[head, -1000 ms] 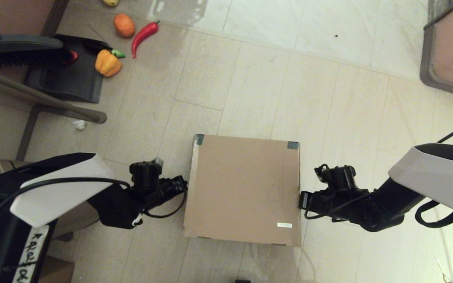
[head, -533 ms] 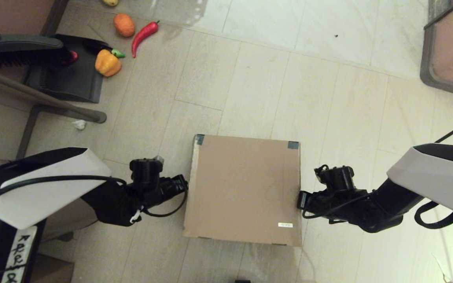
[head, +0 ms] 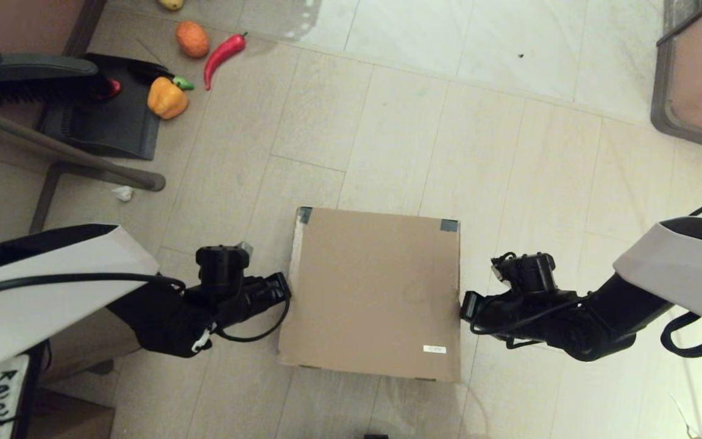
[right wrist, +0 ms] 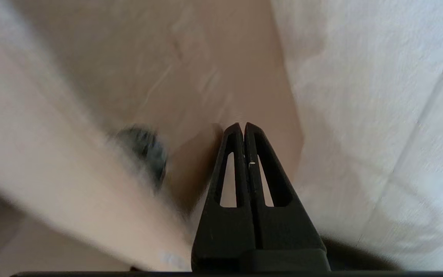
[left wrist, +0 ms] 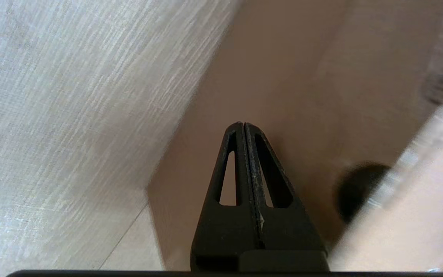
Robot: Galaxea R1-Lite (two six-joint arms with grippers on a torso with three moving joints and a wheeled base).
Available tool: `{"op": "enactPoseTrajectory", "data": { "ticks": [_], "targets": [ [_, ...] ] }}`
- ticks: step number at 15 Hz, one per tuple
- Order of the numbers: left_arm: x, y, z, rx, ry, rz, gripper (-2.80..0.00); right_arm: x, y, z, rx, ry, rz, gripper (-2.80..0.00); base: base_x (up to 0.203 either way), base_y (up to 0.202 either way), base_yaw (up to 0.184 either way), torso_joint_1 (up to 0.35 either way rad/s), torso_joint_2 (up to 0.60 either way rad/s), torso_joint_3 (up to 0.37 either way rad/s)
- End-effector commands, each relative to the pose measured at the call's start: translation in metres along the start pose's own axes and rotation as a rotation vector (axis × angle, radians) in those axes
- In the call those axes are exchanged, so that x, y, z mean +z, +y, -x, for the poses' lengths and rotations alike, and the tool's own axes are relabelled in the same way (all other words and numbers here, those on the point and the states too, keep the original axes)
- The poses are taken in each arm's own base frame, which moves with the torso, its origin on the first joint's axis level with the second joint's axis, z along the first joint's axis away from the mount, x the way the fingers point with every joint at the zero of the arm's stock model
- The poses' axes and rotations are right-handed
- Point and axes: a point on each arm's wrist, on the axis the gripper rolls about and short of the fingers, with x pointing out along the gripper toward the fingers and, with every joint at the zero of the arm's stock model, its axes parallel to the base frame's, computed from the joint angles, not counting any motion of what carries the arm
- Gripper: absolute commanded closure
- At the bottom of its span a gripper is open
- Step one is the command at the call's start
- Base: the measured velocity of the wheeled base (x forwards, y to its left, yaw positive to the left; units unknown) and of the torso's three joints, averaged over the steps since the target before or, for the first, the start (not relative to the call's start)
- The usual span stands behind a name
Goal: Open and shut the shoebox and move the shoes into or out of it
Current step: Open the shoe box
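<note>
The shoebox [head: 375,292] lies on the floor in front of me with its lid down, dark tape on the two far corners and a small white label near the front right. My left gripper [head: 284,291] is shut, its tips against the box's left side. The right gripper [head: 464,306] is also shut and touches the right side. In the left wrist view the shut fingertips [left wrist: 241,124] point at the brown side wall [left wrist: 290,77], next to a dark round hole [left wrist: 356,188]. The right wrist view shows shut fingertips [right wrist: 243,124] at the other wall [right wrist: 206,57]. The shoes are hidden.
A black dustpan [head: 107,116] with a brush [head: 28,79] lies at the far left, beside toy vegetables: yellow pepper [head: 167,97], red chilli [head: 223,55] and an orange one [head: 192,38]. A metal chair leg [head: 64,152] crosses there. A framed board [head: 701,79] lies at the far right.
The box top's outline has shifted a little to the left, and both grippers have moved slightly left with it. The left arm's white cover has shifted left in view.
</note>
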Motion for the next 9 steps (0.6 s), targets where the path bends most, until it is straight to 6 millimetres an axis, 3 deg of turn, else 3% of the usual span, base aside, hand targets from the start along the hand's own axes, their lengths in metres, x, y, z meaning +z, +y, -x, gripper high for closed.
{"op": "enactPoseTrajectory", "data": {
  "ticks": [1,9],
  "targets": [
    [0.006,-0.006,0.007,-0.016,-0.019,-0.002,0.0,0.006,0.01,0.012,0.05,-0.012,-0.022,0.0,0.0,0.0,0.0,0.0,0.0,0.0],
    [0.02,-0.019,0.037,-0.027,-0.042,-0.004,0.0,0.012,0.027,0.045,0.14,0.014,-0.146,0.0,0.0,0.0,0.0,0.0,0.0,0.0]
  ]
}}
